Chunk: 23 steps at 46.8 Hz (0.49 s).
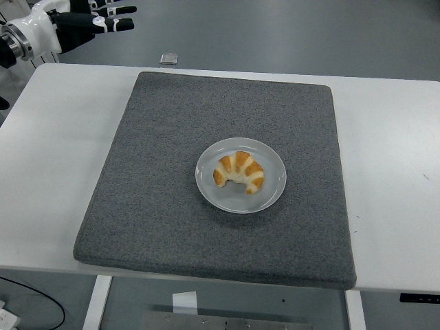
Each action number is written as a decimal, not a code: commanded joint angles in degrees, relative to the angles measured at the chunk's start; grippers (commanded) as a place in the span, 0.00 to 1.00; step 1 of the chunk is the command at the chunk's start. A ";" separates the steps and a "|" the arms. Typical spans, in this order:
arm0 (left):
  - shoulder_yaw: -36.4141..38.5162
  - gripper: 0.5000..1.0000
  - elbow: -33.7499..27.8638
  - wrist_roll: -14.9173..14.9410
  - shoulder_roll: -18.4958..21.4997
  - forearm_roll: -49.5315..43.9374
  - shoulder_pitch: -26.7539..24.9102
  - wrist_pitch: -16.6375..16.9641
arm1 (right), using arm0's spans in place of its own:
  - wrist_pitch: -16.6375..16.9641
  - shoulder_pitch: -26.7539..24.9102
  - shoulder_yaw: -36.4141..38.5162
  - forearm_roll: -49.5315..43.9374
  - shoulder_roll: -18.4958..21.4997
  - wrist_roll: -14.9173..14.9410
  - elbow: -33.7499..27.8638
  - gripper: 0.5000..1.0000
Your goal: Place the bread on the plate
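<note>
head view shows the bread (pixel 238 172), a croissant-shaped piece, lying on the round white plate (pixel 208 185) a little below and right of the frame's centre, with the plate sitting on the grey mat (pixel 151 185) that covers most of the white table (pixel 392 158). judging by how things lie, the placing looks finished: the bread rests wholly inside the plate's rim, nothing touches it, and no part hangs over the edge. what seems left is only for the arm to clear out and settle. the left hand (pixel 82 19) is at the upper left corner of the frame, well apart from the plate and beyond the table's far edge, its fingers (pixel 113 25) stretched out straight and holding nothing. the right hand is not in view. the bread is curved like a crescent; its arched back faces the upper part of the frame and its two tips point toward the lower part, one at the lower left and one at the lower right, with the hollow between them facing the bottom edge. its long axis runs roughly left to right, tilted slightly so the right end sits lower. a small grey object (pixel 168 58) lies just beyond the table's far edge; i cannot tell what it is.
</note>
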 commanded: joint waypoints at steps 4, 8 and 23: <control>-0.06 1.00 0.83 0.11 0.31 -5.88 1.30 -0.35 | 0.00 0.00 0.00 0.00 0.00 0.00 0.00 0.86; -0.06 1.00 1.71 0.11 0.49 -9.30 2.27 -1.06 | 0.00 0.00 0.00 0.00 0.00 0.00 0.00 0.86; -0.06 1.00 5.84 0.37 -0.22 -19.07 4.64 -1.50 | 0.00 0.00 0.00 0.00 0.00 0.00 0.00 0.86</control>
